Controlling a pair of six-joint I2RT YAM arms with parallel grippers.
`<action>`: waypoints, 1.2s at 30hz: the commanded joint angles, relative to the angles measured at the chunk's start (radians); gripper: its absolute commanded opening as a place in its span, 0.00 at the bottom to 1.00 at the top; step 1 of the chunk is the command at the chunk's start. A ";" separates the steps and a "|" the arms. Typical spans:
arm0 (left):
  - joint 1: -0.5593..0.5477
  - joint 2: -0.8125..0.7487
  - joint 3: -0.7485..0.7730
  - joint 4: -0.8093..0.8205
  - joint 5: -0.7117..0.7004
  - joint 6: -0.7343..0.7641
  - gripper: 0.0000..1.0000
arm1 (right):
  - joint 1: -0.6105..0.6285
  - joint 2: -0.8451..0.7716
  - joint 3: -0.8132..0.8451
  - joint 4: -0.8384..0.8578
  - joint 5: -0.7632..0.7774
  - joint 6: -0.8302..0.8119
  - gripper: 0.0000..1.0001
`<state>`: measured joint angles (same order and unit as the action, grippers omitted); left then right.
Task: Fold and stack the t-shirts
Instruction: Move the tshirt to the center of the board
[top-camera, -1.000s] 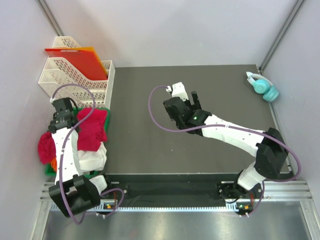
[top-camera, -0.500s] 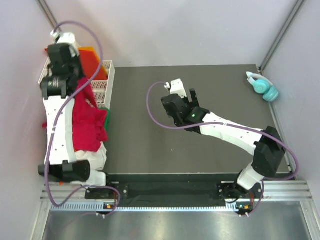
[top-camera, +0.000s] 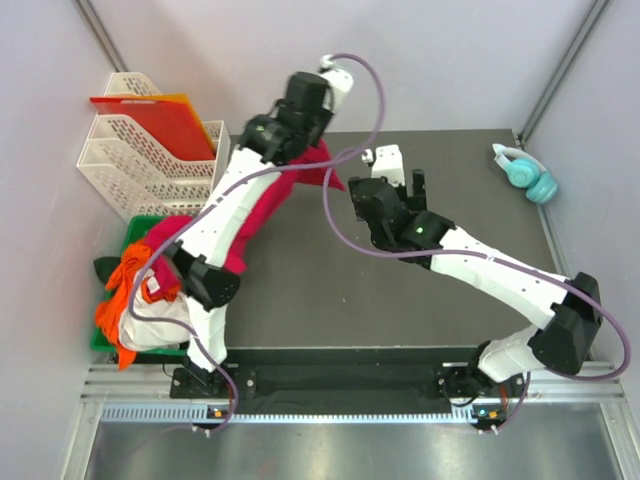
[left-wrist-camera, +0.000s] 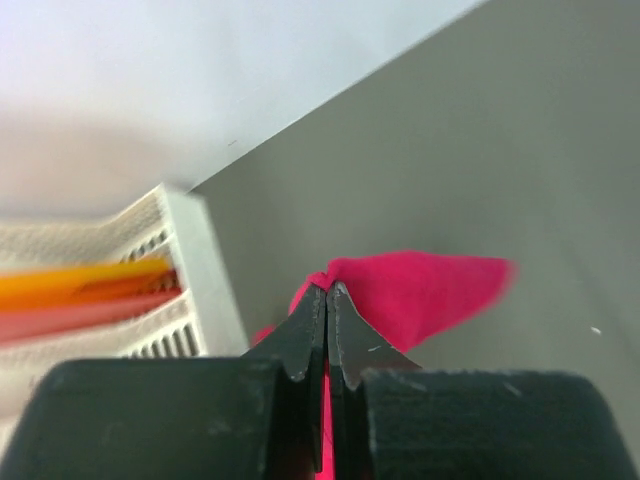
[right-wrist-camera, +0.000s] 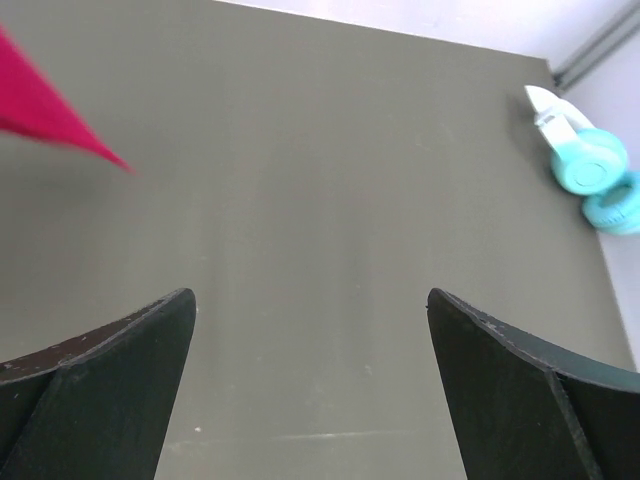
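Left pincer (left-wrist-camera: 327, 295): tips pressed together on a fold of the plain crimson-red cloth t-shirt (left-wrist-camera: 415, 290). It is held raised, and the shirt trails from the tips down and back along that arm. One loose pointed flap sticks out just beyond the tips, over the dark grey table (right-wrist-camera: 300, 150).

Right pincer (right-wrist-camera: 310, 300): spread wide, nothing between the fingers, bare table below. The red flap lies ahead and to its left, apart from it.

Remaining heap of orange and white cloth shirts (top-camera: 125, 300): far behind the left pincer, near its arm's base.

Handling, as judged: light, limp, no stiffness. From a single pinch it bunches and may twist. Not fragile, and grips well. Best second hold is probably the free flap or a hem corner, so the two pincers can pull it flat.
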<state>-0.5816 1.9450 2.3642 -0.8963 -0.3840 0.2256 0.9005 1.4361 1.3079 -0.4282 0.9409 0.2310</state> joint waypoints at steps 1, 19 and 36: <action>-0.110 0.045 0.150 0.125 -0.033 0.092 0.00 | -0.006 -0.075 -0.029 -0.078 0.071 0.065 1.00; -0.089 -0.024 -0.319 0.269 0.092 -0.089 0.28 | -0.006 -0.137 -0.062 -0.170 0.099 0.139 1.00; 0.213 -0.228 -0.787 0.408 0.155 -0.250 0.77 | -0.126 -0.027 -0.039 -0.003 -0.074 0.042 1.00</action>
<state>-0.3996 1.8122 1.6402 -0.5728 -0.2424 0.0128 0.8265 1.3556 1.2247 -0.5335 0.9508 0.2977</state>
